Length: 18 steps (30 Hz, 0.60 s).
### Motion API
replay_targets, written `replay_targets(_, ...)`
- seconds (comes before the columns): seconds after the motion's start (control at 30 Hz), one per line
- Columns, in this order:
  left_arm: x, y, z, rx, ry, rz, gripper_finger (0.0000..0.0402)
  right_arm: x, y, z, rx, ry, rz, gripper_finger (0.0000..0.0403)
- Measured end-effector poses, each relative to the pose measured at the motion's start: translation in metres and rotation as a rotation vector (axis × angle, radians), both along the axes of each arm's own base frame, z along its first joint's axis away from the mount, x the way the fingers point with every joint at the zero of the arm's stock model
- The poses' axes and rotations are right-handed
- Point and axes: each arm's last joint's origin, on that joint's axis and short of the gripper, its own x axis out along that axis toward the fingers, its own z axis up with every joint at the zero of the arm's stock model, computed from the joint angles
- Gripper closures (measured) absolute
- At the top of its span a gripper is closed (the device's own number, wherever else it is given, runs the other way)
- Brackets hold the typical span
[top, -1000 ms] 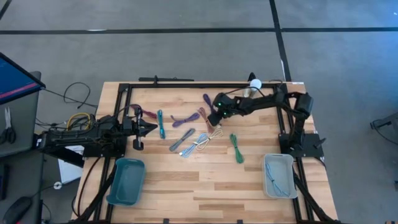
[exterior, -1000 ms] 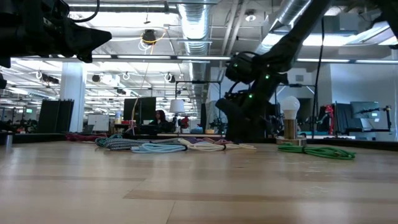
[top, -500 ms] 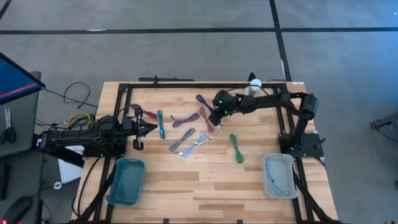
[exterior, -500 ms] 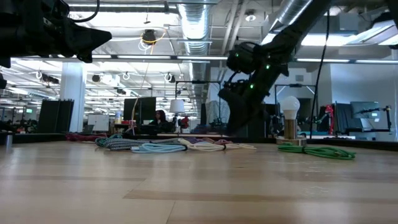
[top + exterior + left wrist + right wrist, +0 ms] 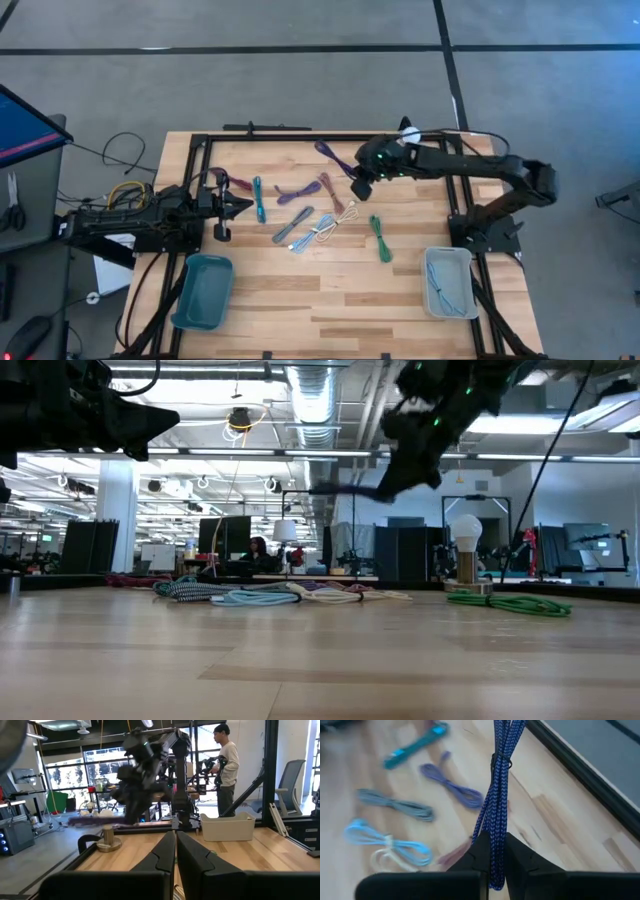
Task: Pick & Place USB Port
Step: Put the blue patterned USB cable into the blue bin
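Right gripper (image 5: 352, 172): raised above the table's 12 o'clock edge, jaws clamped on purple cable (image 5: 496, 805).
Left gripper (image 5: 243, 205): 9 o'clock, jaws closed, empty.

Overhead: right arm up with a purple cable, left arm parked at the table's left.

Right gripper (image 5: 358, 180) over the far middle of the wooden table (image 5: 330, 300), a dark purple cable (image 5: 333, 154) trailing from it toward the far edge. Left gripper (image 5: 243, 205) rests near the left side, beside a teal cable (image 5: 259, 198). Loose cables in the middle: violet (image 5: 291, 193), grey (image 5: 292, 224), light blue (image 5: 315, 233), cream (image 5: 345, 213), green (image 5: 381, 238). Teal bin (image 5: 203, 291) near left; grey bin (image 5: 447, 283) near right, holding a blue cable (image 5: 447, 290).
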Motion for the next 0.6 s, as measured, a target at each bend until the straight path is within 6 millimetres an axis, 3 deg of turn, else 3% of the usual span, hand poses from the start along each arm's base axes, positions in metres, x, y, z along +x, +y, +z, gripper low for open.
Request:
replay_targets(0.13, 0.0, 0.001, 0.0, -0.011, -0.001, 0.031, 0.0385, 0.0, 0.021, 0.014, -0.03, -0.056, 0.077, 0.0384)
replay_targets(0.27, 0.0, 0.002, 0.0, -0.055, -0.005, 0.045, 0.0372, 0.005, 0.04, 0.015, -0.058, -0.06, 0.17, 0.0384)
replay_targets(0.5, 0.004, 0.002, -0.004, -0.096, 0.045, 0.035, 0.0322, 0.032, 0.065, 0.008, -0.138, -0.142, 0.314, 0.0384)
replay_targets(0.6, 0.008, 0.003, -0.008, -0.104, 0.09, 0.038, 0.0303, 0.044, 0.07, -0.005, -0.147, -0.144, 0.342, 0.0384)
